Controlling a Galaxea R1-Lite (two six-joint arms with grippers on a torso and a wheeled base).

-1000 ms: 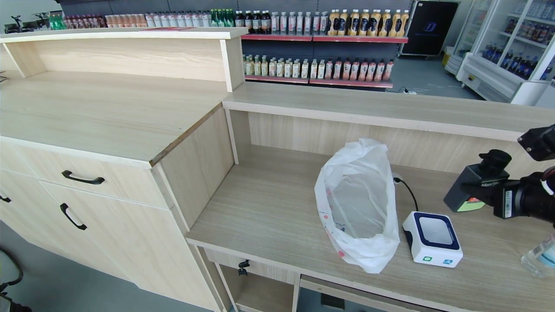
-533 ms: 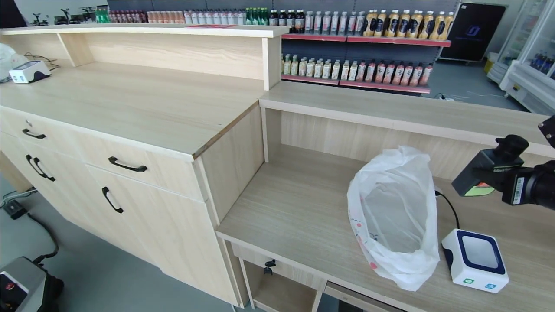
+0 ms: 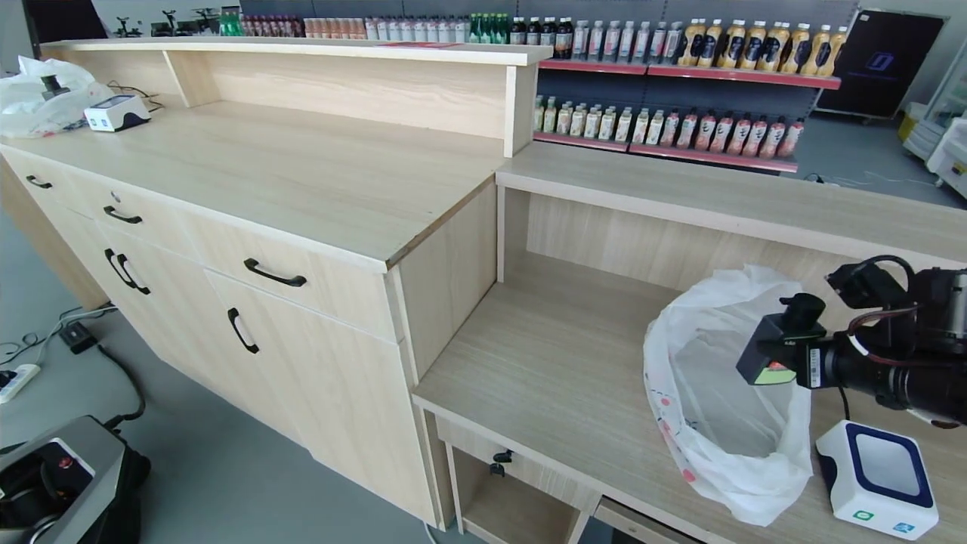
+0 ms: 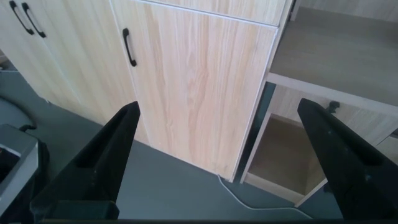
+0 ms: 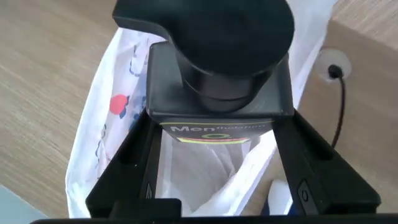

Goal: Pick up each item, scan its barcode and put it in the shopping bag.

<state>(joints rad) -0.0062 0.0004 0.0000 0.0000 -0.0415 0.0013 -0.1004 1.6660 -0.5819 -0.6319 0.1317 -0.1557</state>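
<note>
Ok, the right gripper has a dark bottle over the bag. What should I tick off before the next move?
1. Right gripper shut firmly on the dark bottle: ok.
2. Bottle above the shopping bag mouth: ok.
3. Bag mouth open, bag lying on the counter: ok.
4. Barcode read at the scanner: cannot tell.
5. Left gripper open, low by the cabinet door, away from the bag: ok.
</note>
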